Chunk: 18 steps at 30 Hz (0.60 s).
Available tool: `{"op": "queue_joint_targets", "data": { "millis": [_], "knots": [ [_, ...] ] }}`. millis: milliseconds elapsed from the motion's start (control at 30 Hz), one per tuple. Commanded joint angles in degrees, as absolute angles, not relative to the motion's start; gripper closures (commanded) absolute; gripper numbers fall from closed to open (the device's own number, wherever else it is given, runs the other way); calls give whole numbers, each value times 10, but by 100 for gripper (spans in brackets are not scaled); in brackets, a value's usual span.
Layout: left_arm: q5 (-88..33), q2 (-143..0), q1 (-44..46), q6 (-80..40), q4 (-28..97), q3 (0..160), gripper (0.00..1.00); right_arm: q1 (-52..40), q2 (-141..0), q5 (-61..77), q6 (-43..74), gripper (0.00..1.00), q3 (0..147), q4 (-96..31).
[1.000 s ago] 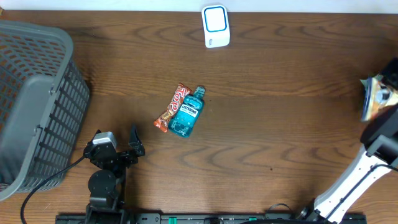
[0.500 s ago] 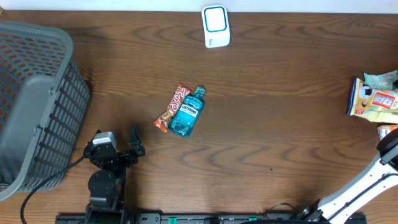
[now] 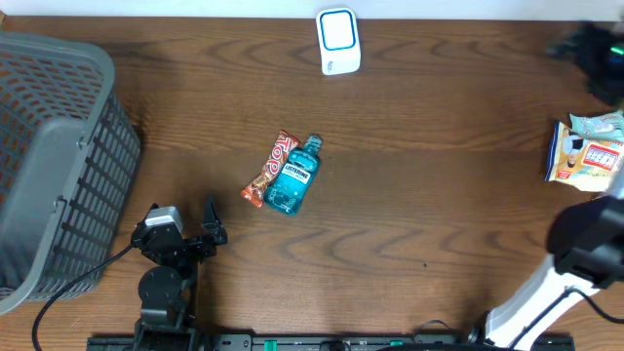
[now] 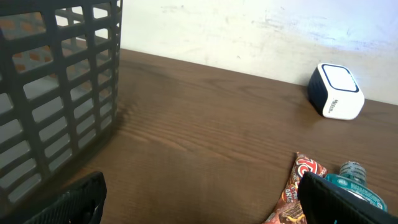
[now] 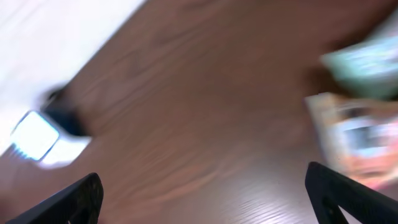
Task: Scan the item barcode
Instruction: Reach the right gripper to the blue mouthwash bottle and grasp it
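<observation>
A teal plastic mouthwash bottle (image 3: 294, 175) with "LISTERINE" on its label lies flat at the centre of the overhead frame, touching a red-and-orange candy bar wrapper (image 3: 270, 169) on its left; the wrapper's lettering is too small to read. Both lie up and to the right of the left gripper (image 4: 202, 186), apart from it, whose fingers stand spread wide at lower left. A white box scanner with a blue-rimmed window (image 3: 338, 41) stands at top centre, its small logo illegible. At the right edge lie a yellow-and-white snack packet (image 3: 583, 161) and a pale green packet (image 3: 597, 125), print unreadable, just below the blurred right gripper (image 5: 202, 186), which is also spread and holds nothing. A grey plastic lattice basket (image 3: 49, 166) fills the upper left.
</observation>
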State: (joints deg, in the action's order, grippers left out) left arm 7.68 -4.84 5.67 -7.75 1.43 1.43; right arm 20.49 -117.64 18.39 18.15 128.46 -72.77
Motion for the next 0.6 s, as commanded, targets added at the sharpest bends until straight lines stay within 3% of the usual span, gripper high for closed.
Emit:
{"op": "queue_joint_targets", "data": {
  "millis": [0, 567],
  "knots": [
    [86, -48, 54, -83, 34, 2, 2, 130, -1182, 200, 224, 1, 1285, -742],
    [86, -48, 54, -82, 34, 2, 2, -235, -1256, 151, 272, 1, 1271, -751]
  ]
}}
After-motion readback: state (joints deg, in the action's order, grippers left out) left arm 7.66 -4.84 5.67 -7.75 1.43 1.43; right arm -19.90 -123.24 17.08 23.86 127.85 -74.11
